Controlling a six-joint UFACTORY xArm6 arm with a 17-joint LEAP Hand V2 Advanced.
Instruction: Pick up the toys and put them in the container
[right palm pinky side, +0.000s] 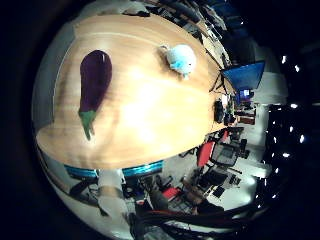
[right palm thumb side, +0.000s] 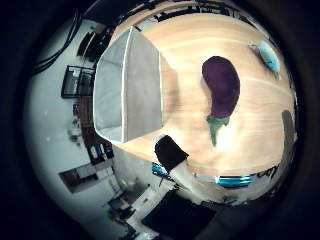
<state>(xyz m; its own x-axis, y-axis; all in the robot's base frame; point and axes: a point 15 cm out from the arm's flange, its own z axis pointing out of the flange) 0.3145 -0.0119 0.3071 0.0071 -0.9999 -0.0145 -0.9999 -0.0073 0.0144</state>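
The table (right palm pinky side: 145, 115) is a light wooden top, seen from above by both palm cameras. Three task items are on it.

The eggplant (right palm thumb side: 221, 85), a purple plush toy with a green stem, lies flat on the bare wood near the middle of the table. Its stem end points toward the table's near edge. Nothing touches it.

The small toy (right palm pinky side: 181, 58), pale blue and white, lies on the table well apart from the eggplant, toward the far side. Its exact form cannot be made out.

The container (right palm thumb side: 127, 87) is a grey fabric bin with white-edged rims, standing on the table beside the eggplant, apart from it, at the table's edge. Its opening faces up. No toy shows inside it.

Robot hand (right palm thumb side: 171, 151): only a black tip on a pale part shows, reaching in past the table's near edge. It touches no toy, and nothing is seen in its hold. Whether the fingers are straight or curled cannot be told.

Both toys sit outside the container.
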